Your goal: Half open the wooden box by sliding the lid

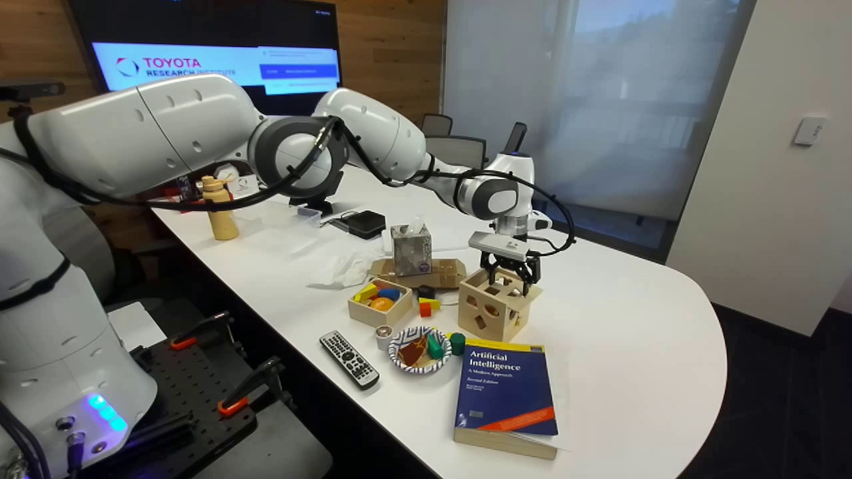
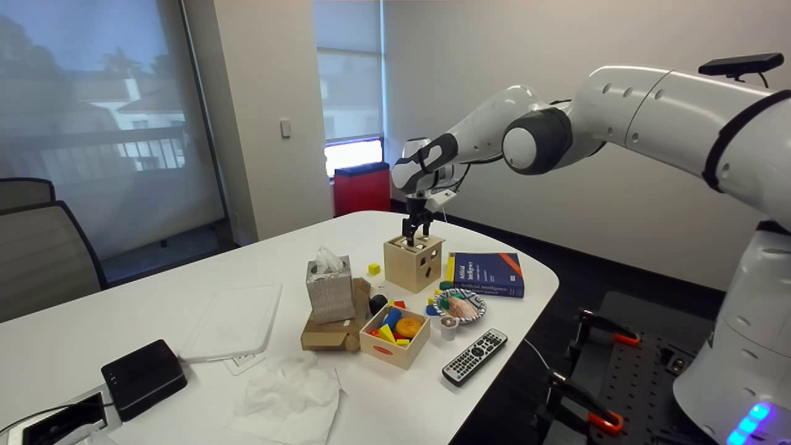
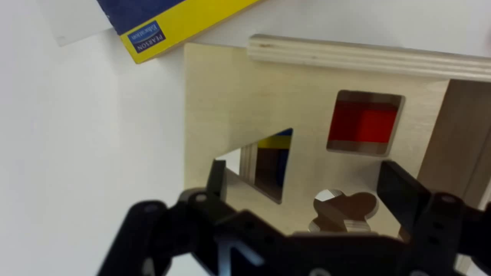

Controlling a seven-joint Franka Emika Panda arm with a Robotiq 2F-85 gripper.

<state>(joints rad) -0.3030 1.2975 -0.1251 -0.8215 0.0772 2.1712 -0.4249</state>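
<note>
The pale wooden box [image 1: 474, 320] stands on the white table and shows in both exterior views [image 2: 401, 267]. Its lid [image 3: 238, 88] has triangle, square and clover holes. In the wrist view the lid juts past the box's left end, and a gap at the right shows the inside. A red block [image 3: 364, 124] shows through the square hole. My gripper [image 3: 303, 174] is open, pointing down over the lid in both exterior views [image 1: 509, 283] [image 2: 418, 238]. One fingertip is at the triangle hole's corner, the other near the lid's gap-side edge. Whether they touch the lid is unclear.
A blue book [image 1: 506, 386] lies close to the box. A patterned bowl [image 1: 419, 349], a remote [image 1: 349, 359] and a wooden tray of colourful pieces [image 2: 395, 349] are near. A tissue box [image 2: 329, 290] stands on cardboard [image 2: 334, 334]. A yellow cube [image 2: 374, 269] lies beside the box.
</note>
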